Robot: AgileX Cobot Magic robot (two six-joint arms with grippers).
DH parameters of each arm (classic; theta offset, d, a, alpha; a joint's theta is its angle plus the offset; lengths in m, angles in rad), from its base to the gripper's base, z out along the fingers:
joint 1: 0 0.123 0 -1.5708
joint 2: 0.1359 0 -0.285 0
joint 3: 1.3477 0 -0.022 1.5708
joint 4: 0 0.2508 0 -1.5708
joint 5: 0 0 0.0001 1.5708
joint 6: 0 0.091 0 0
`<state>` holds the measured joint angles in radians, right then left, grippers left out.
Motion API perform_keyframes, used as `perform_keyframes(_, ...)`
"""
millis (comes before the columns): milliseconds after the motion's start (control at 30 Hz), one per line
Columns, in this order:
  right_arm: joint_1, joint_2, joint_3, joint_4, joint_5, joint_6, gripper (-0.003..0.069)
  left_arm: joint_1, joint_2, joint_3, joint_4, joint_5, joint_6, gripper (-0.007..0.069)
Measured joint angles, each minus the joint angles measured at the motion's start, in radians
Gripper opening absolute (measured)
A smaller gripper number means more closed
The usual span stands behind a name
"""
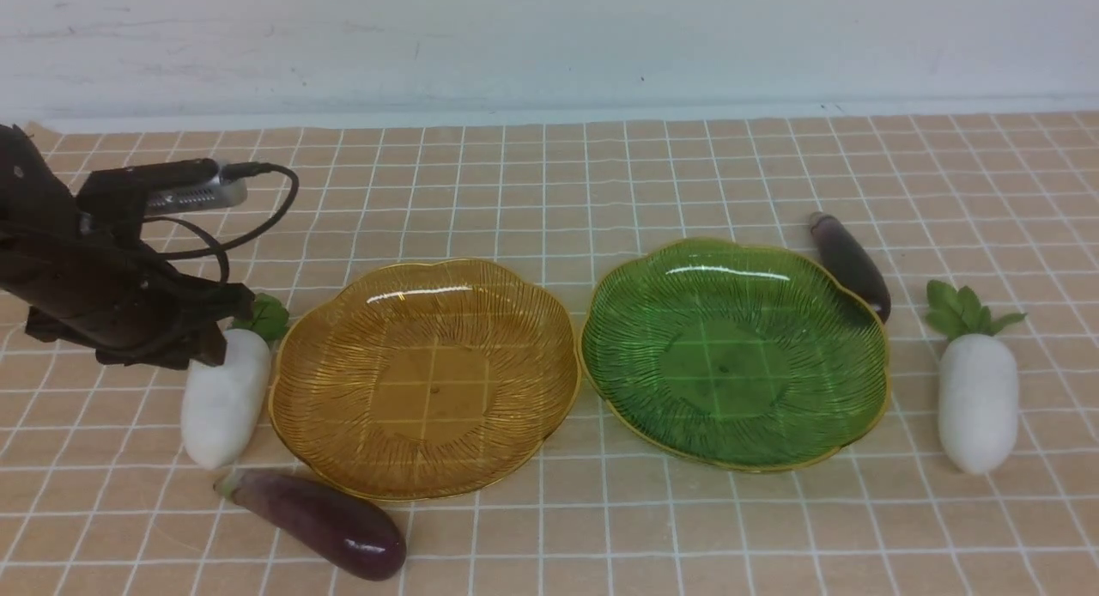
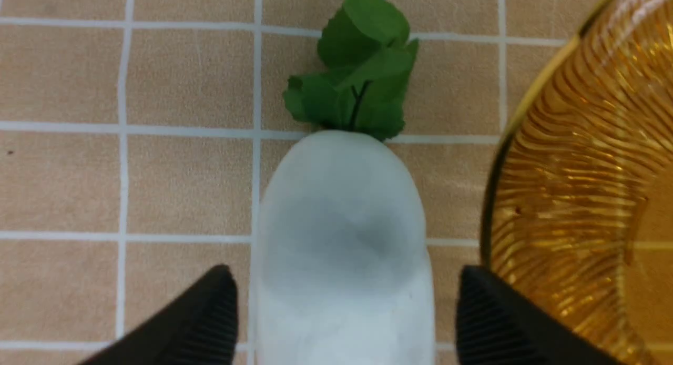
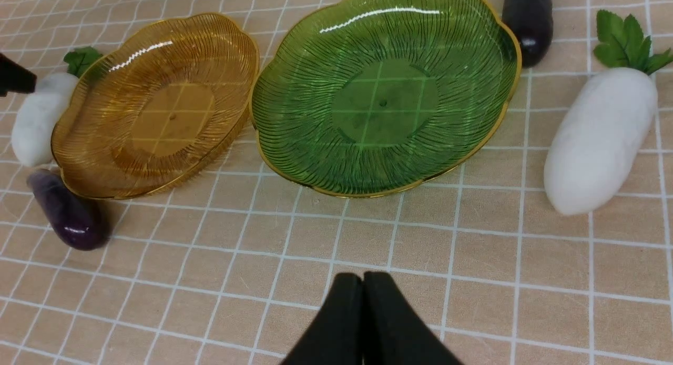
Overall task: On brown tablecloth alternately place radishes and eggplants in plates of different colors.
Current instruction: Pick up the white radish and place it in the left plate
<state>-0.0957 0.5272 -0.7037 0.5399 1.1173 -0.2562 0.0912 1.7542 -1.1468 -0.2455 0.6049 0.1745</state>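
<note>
white radish [image 2: 342, 212] beside amber plate [image 2: 578, 186]: below left gripper [image 2: 347, 283], jaws spread apart, not touched. right gripper [image 3: 363, 283]: jaws pressed together, nothing held.

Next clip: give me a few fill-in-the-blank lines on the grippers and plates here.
The left gripper is ____, above the left radish. The right gripper is ____, holding nothing. The amber plate sits to the ____ of the green plate. Both plates are ____.
Missing: open; shut; left; empty.
</note>
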Motion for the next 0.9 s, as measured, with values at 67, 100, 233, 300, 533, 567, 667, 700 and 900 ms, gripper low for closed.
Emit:
perform_keyframes(67, 0.0, 0.0, 0.0, 0.0, 0.0, -0.003, -0.0015, 0.0, 0.027, 0.0, 0.0, -0.033, 0.003, 0.0535)
perform_keyframes(100, 0.0, 0.0, 0.0, 0.0, 0.0, -0.003, -0.0015, 0.0, 0.04, 0.0, 0.0, -0.043, 0.003, 0.0563)
perform_keyframes(233, 0.0, 0.0, 0.0, 0.0, 0.0, -0.004, -0.0015, 0.0, 0.075, 0.0, 0.0, -0.054, 0.004, 0.0586)
perform_keyframes(300, 0.0, 0.0, 0.0, 0.0, 0.0, -0.004, -0.0015, 0.0, 0.089, 0.0, 0.0, -0.059, 0.004, 0.0585)
perform_keyframes(533, 0.0, 0.0, 0.0, 0.0, 0.0, -0.009, -0.0015, 0.0, 0.133, -0.001, -0.001, -0.061, -0.001, 0.0503)
perform_keyframes(567, 0.0, 0.0, 0.0, 0.0, 0.0, -0.009, -0.0015, 0.0, 0.133, -0.003, 0.0, -0.06, -0.011, 0.0468)
perform_keyframes(667, 0.0, 0.0, 0.0, 0.0, 0.0, -0.01, -0.0015, 0.006, 0.134, -0.04, 0.013, -0.002, -0.056, 0.0399)
perform_keyframes(700, 0.0, 0.0, 0.0, 0.0, 0.0, -0.01, -0.0015, 0.01, 0.13, -0.065, 0.021, 0.029, -0.071, 0.0397)
perform_keyframes(900, 0.0, 0.034, -0.01, -0.052, -0.027, 0.055, -0.0015, -0.04, 0.042, -0.236, -0.047, 0.189, -0.082, 0.0396)
